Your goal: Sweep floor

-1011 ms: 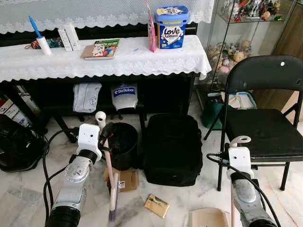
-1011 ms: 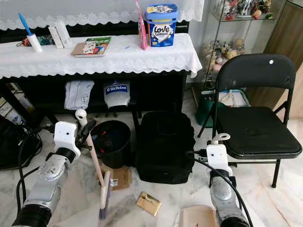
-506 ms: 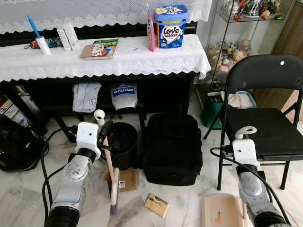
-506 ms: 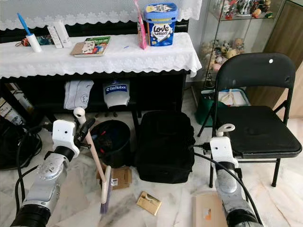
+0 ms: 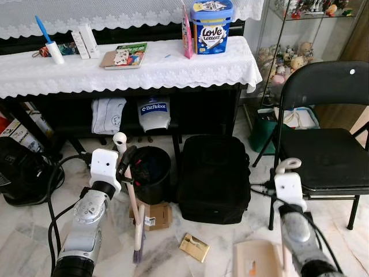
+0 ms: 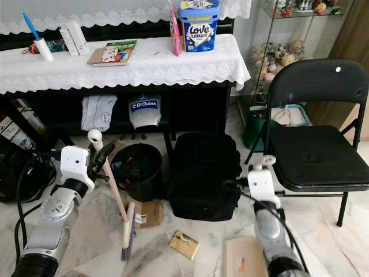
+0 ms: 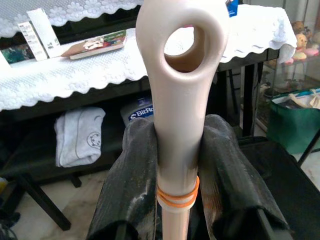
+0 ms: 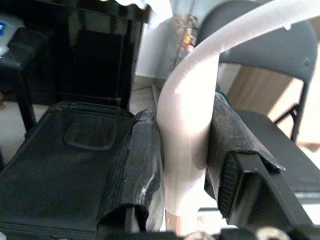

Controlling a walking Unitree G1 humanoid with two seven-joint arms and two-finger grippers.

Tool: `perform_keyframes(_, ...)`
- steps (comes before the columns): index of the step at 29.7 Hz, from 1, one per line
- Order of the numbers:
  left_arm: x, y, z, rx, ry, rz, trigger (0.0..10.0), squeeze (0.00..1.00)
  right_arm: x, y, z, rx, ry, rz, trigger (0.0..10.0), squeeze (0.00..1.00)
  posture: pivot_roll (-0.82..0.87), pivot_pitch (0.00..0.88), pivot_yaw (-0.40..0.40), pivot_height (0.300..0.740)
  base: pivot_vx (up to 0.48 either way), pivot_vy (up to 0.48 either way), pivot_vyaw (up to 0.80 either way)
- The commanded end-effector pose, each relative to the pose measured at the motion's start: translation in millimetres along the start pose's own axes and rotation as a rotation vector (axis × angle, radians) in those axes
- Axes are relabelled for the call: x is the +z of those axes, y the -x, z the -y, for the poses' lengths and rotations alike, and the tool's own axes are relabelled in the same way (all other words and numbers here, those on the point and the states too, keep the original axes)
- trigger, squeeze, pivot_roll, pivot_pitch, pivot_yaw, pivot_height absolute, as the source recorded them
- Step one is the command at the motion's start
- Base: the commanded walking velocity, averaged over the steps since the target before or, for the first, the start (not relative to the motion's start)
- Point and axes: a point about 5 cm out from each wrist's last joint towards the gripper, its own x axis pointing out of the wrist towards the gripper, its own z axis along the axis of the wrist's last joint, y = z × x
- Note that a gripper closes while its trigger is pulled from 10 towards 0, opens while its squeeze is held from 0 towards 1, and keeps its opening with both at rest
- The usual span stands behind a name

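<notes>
My left tool (image 7: pixel 175 165) is clamped on the broom handle (image 5: pixel 132 193), bristles (image 5: pixel 137 254) touching the marble floor (image 5: pixel 29 231) beside a cardboard box (image 5: pixel 153 216). My right tool (image 8: pixel 185 165) grips the dustpan handle (image 5: pixel 286 166); the dustpan (image 5: pixel 253 261) sits low near the chair (image 5: pixel 328 156).

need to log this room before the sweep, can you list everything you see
broom: 1, cream handle, purple bristles, on the floor ahead, held by the left hand
dustpan: 1, beige, on the floor, held by the right hand
cardboard box: 1, brown, on the floor by the broom
bin: 1, black, in front of the table
bag: 1, black, on the floor beside the bin
folding chair: 1, black, on the right
table: 1, white lace cloth
Love Letters tub: 1, blue, on the table
book: 1, on the table
left hand: shut on the broom handle
right hand: shut on the dustpan handle
</notes>
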Motion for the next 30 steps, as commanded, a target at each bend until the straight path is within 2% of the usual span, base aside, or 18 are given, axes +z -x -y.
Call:
perform_keyframes(1,9,-0.2,-2.7,-0.004,-0.011,0.03,10.0,0.0,-17,11.6,-8.0,0.035,0.001,-0.082,10.0,0.0,0.02,0.052,0.109,0.74,0.0,0.0,0.0)
perform_keyframes(3,8,0.2,-2.4,-0.011,-0.011,0.023,10.0,0.0,-21,15.3,-10.0,0.031,-0.015,-0.105,10.0,0.0,0.02,0.049,0.107,0.74,0.0,0.0,0.0)
perform_keyframes(5,6,-0.3,-1.9,-0.018,-0.01,0.01,10.0,0.0,-27,20.2,-10.4,-0.004,-0.069,-0.141,10.0,0.0,0.02,0.044,0.103,0.74,0.0,0.0,0.0)
perform_keyframes(11,3,-3.2,0.9,-0.052,-0.003,-0.017,10.0,0.0,-34,23.2,-10.6,-0.048,-0.137,-0.197,10.0,0.0,0.01,0.029,0.095,0.74,0.0,0.0,0.0)
perform_keyframes(15,2,-5.1,0.3,-0.069,0.001,-0.031,10.0,0.0,-36,23.6,-3.7,-0.122,-0.247,-0.222,10.0,0.0,0.0,0.016,0.087,0.74,0.0,0.0,0.0)
perform_keyframes(18,1,-5.9,0.0,-0.073,0.002,-0.034,10.0,0.0,-39,24.4,-0.7,-0.151,-0.274,-0.246,10.0,0.0,0.0,0.015,0.086,0.74,0.0,0.0,0.0)
perform_keyframes(22,-1,-8.3,1.7,-0.097,0.012,-0.049,10.0,0.0,-42,24.4,4.8,-0.208,-0.379,-0.276,10.0,0.0,-0.01,0.004,0.081,0.74,0.0,0.0,0.0)
perform_keyframes(30,-2,-10.4,3.9,-0.123,0.026,-0.062,10.0,0.0,-42,22.2,3.6,-0.223,-0.434,-0.295,10.0,0.0,-0.01,0.0,0.076,0.74,0.0,0.0,0.0)
